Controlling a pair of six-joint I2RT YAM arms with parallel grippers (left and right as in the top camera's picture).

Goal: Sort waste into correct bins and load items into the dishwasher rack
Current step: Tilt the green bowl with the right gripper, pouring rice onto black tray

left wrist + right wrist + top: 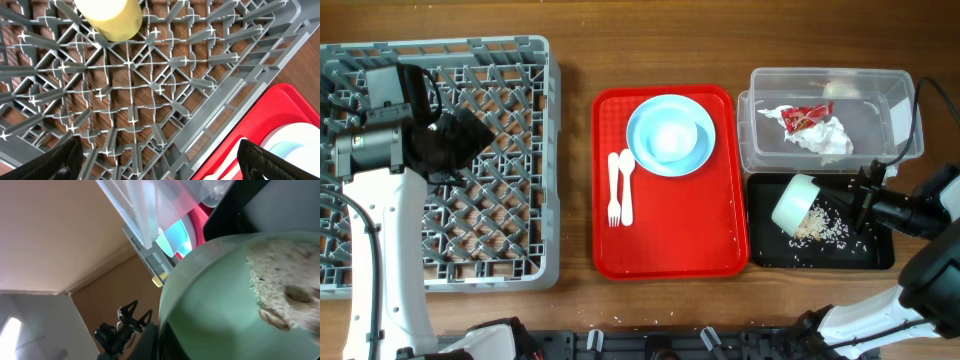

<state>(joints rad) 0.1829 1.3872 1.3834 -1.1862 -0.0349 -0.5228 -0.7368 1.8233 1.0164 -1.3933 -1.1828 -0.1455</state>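
Overhead, pale green bowl point(794, 204) tipped, mouth down toward black tray point(876, 257)

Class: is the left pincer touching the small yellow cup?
Apart. Left wrist view: bare grey plastic rack lies between the small yellow cup and the open left pincer.

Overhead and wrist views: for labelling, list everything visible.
dishwasher rack: one, grey, left
cup: one, yellow, in rack
red tray: one, red, centre
plate: one, light blue, on red tray
fork, spoon: one each, white, beside plate
tub: one, clear, right
napkin: one, white, in tub
wrapper: one, red, in tub
black tray: one, black, beside tub
crumbs: many, beige, black tray
bowl: one, green, over black tray
left gripper: open, over rack
right gripper: shut on bowl
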